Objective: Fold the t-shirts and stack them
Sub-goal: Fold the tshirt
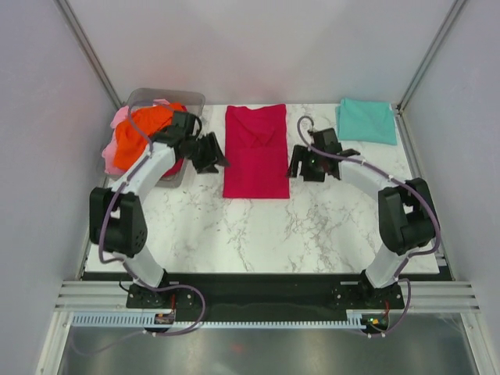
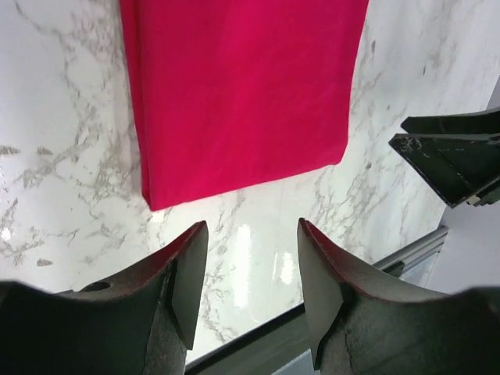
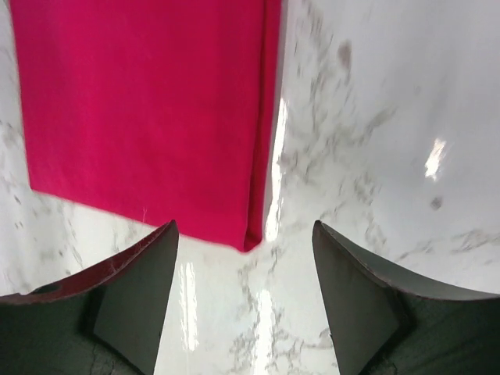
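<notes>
From above, the crimson-magenta cloth t-shirt, folded into a long strip, lies mid-table with its long axis running near to far. The left gripper flanks its left edge and the right gripper its right, about equally near.

Left wrist view: the fingers are spread and empty, with the shirt's near edge ahead of the tips.

Right wrist view: the fingers are likewise spread and empty, with the near-right corner between and just ahead.

Bare desk lies open nearside of the crimson t-shirt; left hand and right hand closely flank it, heaped bin blocks far left, teal t-shirt far right
</notes>
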